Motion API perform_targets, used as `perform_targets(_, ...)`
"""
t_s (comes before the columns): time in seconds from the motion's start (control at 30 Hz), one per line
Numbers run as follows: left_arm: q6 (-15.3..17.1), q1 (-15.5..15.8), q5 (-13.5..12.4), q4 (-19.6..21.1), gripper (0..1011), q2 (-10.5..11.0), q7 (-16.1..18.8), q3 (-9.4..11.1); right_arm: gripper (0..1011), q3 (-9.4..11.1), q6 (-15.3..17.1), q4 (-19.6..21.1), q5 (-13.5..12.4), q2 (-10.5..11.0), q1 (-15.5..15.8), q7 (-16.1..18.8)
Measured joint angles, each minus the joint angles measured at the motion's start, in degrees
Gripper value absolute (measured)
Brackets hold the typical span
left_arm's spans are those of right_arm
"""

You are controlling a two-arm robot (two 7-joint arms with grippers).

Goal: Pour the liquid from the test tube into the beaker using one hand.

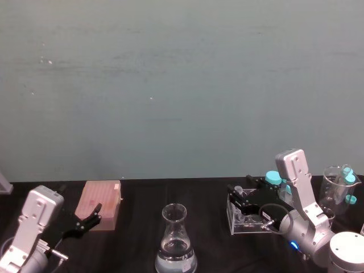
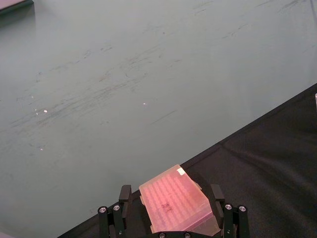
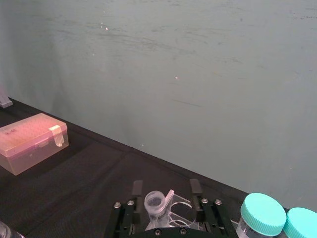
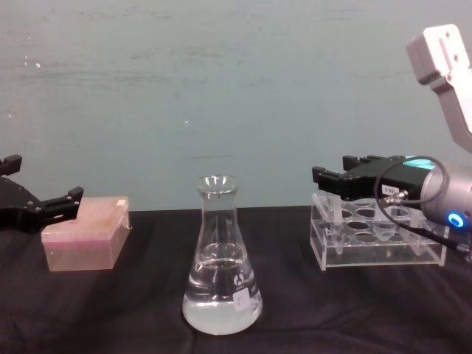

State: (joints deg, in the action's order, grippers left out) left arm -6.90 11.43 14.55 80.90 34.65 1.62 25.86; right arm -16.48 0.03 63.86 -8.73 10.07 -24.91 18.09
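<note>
The beaker [image 1: 175, 244], a clear conical flask with clear liquid in its wide base, stands at the table's front middle [image 4: 221, 273]. The test tube [image 3: 157, 202], small and uncapped, sits upright in the left end of a clear rack [image 4: 376, 240]. I cannot tell how much liquid the tube holds. My right gripper [image 3: 166, 188] is open, with one finger on each side of the tube's rim and a gap to each. It hangs over the rack's left end [image 4: 318, 177] [image 1: 236, 193]. My left gripper [image 1: 88, 217] is open at the far left.
A pink lidded tip box [image 1: 102, 203] lies just beyond the left gripper [image 2: 171, 193]. Turquoise-capped tubes [image 3: 262, 213] stand in the rack's right part. A glass container [image 1: 336, 187] holding more capped tubes stands at the far right. Bare black cloth surrounds the flask.
</note>
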Motion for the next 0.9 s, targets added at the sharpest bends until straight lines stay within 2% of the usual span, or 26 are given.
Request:
perform_targets(0.13, 0.00, 0.00, -0.01, 0.00, 1000, 0.00, 0.00, 0.00, 729, 0.00, 0.00, 0.03, 0.02, 0.00, 0.00, -0.02)
perform_targets(0.2, 0.00, 0.00, -0.01, 0.00, 1000, 0.00, 0.00, 0.00, 749, 0.00, 0.00, 0.03, 0.02, 0.00, 0.00, -0.02)
perform_targets(0.23, 0.00, 0.00, 0.00, 0.00, 1000, 0.00, 0.00, 0.00, 805, 0.00, 0.00, 0.04, 0.02, 0.00, 0.00, -0.02)
perform_targets(0.27, 0.00, 0.00, -0.01, 0.00, 1000, 0.00, 0.00, 0.00, 805, 0.00, 0.00, 0.04, 0.02, 0.00, 0.00, -0.03)
perform_targets(0.3, 0.00, 0.00, -0.01, 0.00, 1000, 0.00, 0.00, 0.00, 859, 0.00, 0.00, 0.04, 0.02, 0.00, 0.00, -0.03)
perform_targets(0.47, 0.00, 0.00, 0.00, 0.00, 1000, 0.00, 0.00, 0.00, 982, 0.00, 0.00, 0.04, 0.02, 0.00, 0.00, -0.03)
perform_targets(0.9, 0.00, 0.00, 0.00, 0.00, 1000, 0.00, 0.00, 0.00, 1004, 0.00, 0.00, 0.04, 0.02, 0.00, 0.00, -0.03)
